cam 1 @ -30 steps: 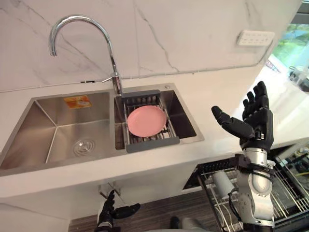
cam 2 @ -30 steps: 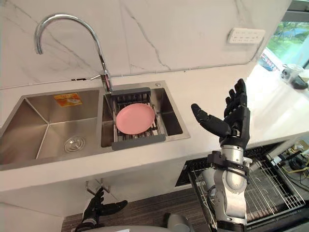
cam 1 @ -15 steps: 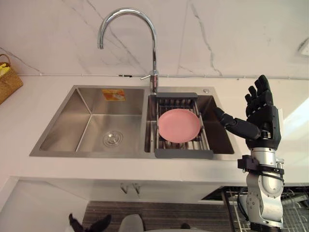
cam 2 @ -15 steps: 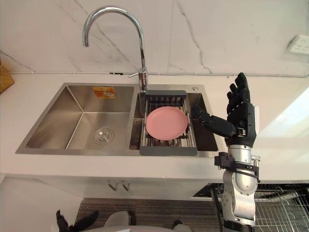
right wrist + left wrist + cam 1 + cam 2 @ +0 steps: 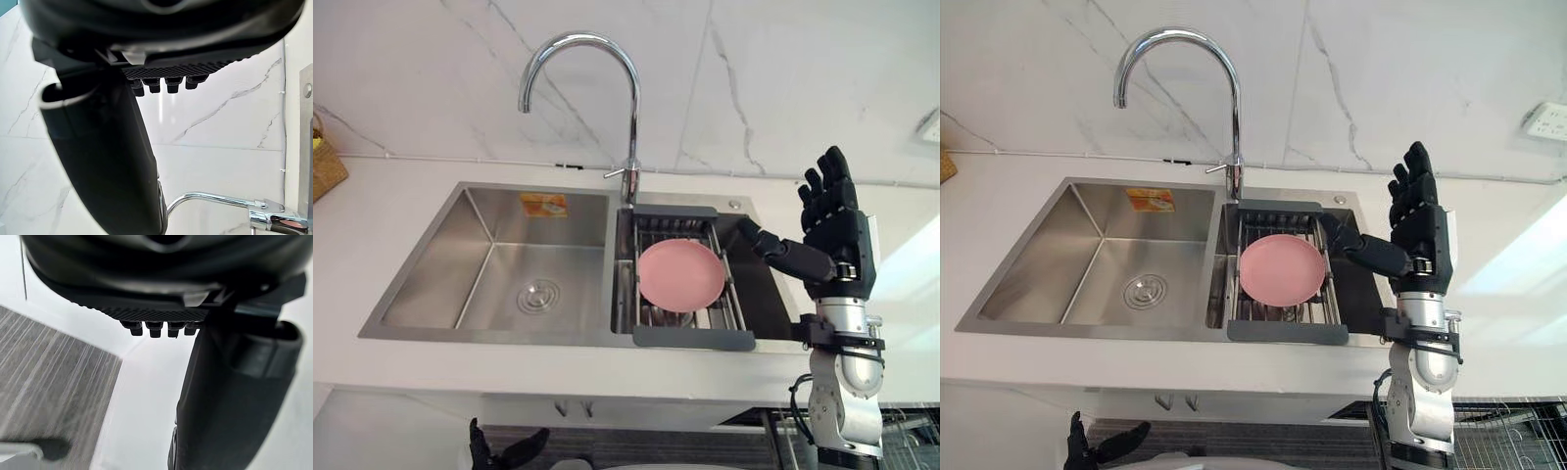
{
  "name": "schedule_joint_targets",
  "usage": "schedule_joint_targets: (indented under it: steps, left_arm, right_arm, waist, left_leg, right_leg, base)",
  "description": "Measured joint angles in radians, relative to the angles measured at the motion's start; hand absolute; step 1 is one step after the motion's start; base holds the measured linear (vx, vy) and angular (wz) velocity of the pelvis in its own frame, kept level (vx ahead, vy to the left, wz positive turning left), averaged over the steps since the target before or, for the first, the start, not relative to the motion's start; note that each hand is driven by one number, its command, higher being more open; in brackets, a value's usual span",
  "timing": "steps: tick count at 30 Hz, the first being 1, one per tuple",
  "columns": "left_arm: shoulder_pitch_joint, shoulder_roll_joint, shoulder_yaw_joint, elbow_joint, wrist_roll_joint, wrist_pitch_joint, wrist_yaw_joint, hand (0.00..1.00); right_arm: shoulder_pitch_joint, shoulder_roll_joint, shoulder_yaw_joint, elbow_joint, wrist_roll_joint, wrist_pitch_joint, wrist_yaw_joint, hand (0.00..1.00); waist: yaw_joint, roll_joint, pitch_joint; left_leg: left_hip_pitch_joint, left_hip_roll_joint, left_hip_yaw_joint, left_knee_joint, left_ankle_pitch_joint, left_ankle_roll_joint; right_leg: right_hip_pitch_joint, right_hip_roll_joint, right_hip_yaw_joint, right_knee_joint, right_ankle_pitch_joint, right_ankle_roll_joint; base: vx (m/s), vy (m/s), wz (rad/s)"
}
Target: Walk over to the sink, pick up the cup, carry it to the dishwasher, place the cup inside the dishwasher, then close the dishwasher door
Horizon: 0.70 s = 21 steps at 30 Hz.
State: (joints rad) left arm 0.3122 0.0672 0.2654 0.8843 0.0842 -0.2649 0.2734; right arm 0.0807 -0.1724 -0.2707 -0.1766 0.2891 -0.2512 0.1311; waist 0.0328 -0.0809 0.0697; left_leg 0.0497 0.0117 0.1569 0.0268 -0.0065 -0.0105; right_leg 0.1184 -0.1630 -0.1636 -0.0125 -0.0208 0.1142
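**At the sink, reach for the cup not started**

The white worktop (image 5: pixel 391 196) runs across the whole scene, with the stainless steel double sink (image 5: pixel 489 284) sunk into it. Low on the robot's right is what looks like the dishwasher's pulled-out wire rack (image 5: pixel 1518 431). The tall chrome gooseneck tap (image 5: pixel 631 108) sits between the two basins. A grey slatted drainer tray (image 5: pixel 693 338) spans the right basin and a round pink plate (image 5: pixel 680 276) lies on it.

The right hand (image 5: pixel 840 243) is raised over the sink's right edge, fingers straight up and thumb stuck out, holding nothing. The left hand (image 5: pixel 504 453) hangs down low by the cabinet front, fingers loose, also holding nothing.

Honestly I can't tell where the cup is. My guess is it's tucked under the plate, down in the right basin.

So I'd call this the end of the walk-up, just before the pick. Next the right hand has to drop towards that basin and find the cup.
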Motion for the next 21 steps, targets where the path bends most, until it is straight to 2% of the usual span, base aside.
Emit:
schedule_joint_targets:
  steps: [2, 5, 7, 13, 21]
  left_arm:
    - [0.000, 0.013, 0.001, 0.038, -0.010, 0.014, -0.042, 1.00]
    - [0.009, 0.037, 0.001, 0.079, -0.007, 0.050, -0.103, 1.00]
    - [0.002, 0.061, 0.000, 0.101, -0.008, 0.079, -0.140, 1.00]
    - [-0.009, 0.070, 0.000, 0.103, -0.005, 0.103, -0.166, 1.00]
    - [-0.007, 0.070, -0.001, 0.105, -0.003, 0.119, -0.168, 1.00]
  right_arm:
    - [0.003, -0.035, -0.017, 0.027, -0.077, 0.018, -0.014, 1.00]
    - [0.009, -0.118, -0.036, 0.037, -0.286, 0.045, -0.039, 1.00]
    - [0.008, -0.204, -0.037, 0.037, -0.509, 0.053, -0.054, 1.00]
    - [0.004, -0.319, -0.007, 0.037, -0.832, 0.043, -0.031, 1.00]
    - [-0.028, -0.383, 0.116, 0.051, -0.978, -0.030, 0.068, 1.00]
  waist:
    - [-0.006, 0.000, 0.000]
    - [-0.020, 0.000, 0.000]
    - [-0.025, 0.000, -0.001]
    - [-0.025, 0.001, -0.001]
    - [-0.025, 0.002, 0.000]
  left_leg:
    - [0.012, 0.001, 0.007, -0.020, 0.007, 0.000]
    - [0.034, 0.001, 0.022, -0.053, 0.016, -0.002]
    - [0.043, 0.002, 0.030, -0.062, 0.017, -0.003]
    - [0.058, 0.004, 0.033, -0.070, 0.018, -0.003]
    - [0.072, -0.001, 0.021, -0.113, 0.051, -0.002]
  right_leg:
    - [0.000, -0.001, 0.005, 0.000, 0.000, 0.001]
    - [-0.001, 0.000, 0.016, 0.000, 0.002, 0.003]
    - [0.000, 0.001, 0.023, 0.000, 0.003, 0.005]
    - [0.005, 0.002, 0.021, 0.010, 0.003, 0.006]
    - [0.006, 0.001, 0.003, 0.010, 0.003, 0.005]
  base:
    - [0.00, -0.012, -0.10]
    - [0.01, -0.003, -0.14]
    - [0.01, -0.001, -0.11]
    - [0.00, -0.002, -0.02]
    - [-0.03, -0.011, 0.05]
